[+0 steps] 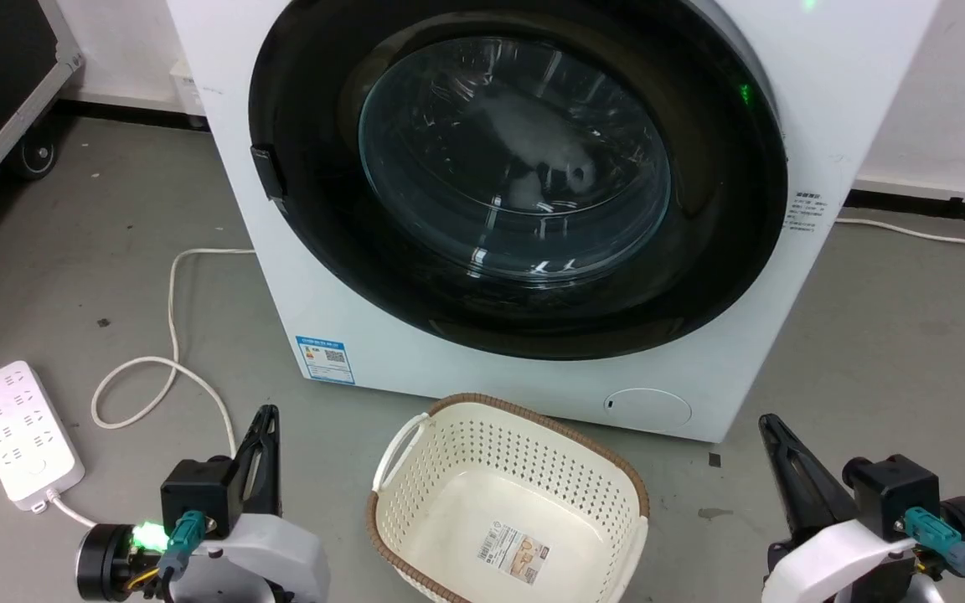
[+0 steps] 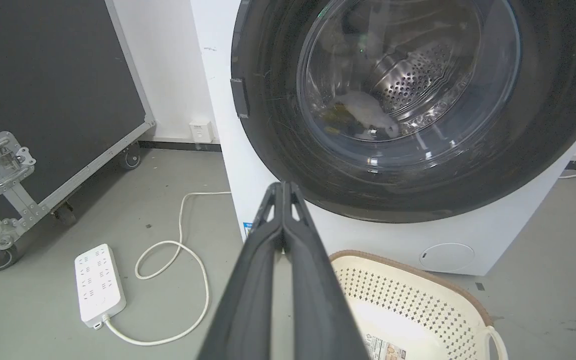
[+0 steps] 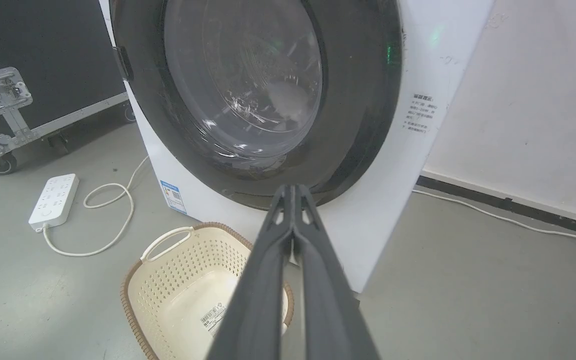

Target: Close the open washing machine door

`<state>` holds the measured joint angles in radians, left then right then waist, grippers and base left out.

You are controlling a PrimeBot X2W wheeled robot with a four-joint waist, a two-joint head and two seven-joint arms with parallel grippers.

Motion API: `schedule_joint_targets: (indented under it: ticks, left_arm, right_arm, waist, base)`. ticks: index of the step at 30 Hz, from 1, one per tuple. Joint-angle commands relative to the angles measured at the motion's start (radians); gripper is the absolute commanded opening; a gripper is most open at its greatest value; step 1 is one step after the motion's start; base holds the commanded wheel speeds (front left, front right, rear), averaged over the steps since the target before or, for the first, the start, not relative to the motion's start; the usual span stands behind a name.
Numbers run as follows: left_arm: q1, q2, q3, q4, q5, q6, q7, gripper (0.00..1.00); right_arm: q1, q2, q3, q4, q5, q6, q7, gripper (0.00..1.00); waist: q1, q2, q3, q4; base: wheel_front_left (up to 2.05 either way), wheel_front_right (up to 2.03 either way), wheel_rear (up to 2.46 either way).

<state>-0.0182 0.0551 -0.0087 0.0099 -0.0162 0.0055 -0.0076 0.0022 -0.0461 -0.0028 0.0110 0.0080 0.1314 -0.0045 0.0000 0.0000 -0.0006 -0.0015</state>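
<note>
The white washing machine (image 1: 482, 368) stands straight ahead on the grey floor. Its round glossy black door (image 1: 315, 251) stands ajar at the machine's front, with the clear glass bowl (image 1: 516, 159) at its centre and pale laundry visible behind it. The door (image 2: 278, 130) and the steel drum behind its glass appear in the left wrist view, and the door (image 3: 358, 100) fills the upper middle of the right wrist view. My left gripper (image 1: 266, 412) rests low at the lower left, shut and holding nothing. My right gripper (image 1: 766, 420) rests at the lower right, also shut and apart from the machine.
An empty cream laundry basket (image 1: 415, 444) sits on the floor right before the machine, between my grippers. A white power strip (image 1: 22, 431) and its looping cord (image 1: 172, 335) lie to the left. A black wheeled flight case (image 2: 43, 100) stands further left.
</note>
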Motion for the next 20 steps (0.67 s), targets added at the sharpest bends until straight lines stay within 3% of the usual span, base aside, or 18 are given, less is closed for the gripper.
schedule_joint_targets:
  ticks: [1, 20]
  left_arm:
    - [0.018, -0.004, 0.007, -0.008, 0.013, -0.005, 0.006, 0.0]
    - [0.018, -0.005, 0.009, -0.01, 0.016, -0.005, 0.008, 0.0]
  right_arm:
    - [-0.002, -0.004, 0.002, -0.01, -0.007, -0.001, 0.003, 0.0]
    - [-0.002, -0.004, 0.003, -0.011, -0.008, -0.001, 0.005, 0.0]
  waist:
    - [0.0, 0.0, 0.0, 0.001]
    - [0.0, 0.0, 0.001, 0.001]
  base:
    - [0.0, 0.0, 0.0]
    - [0.0, 0.0, 0.0]
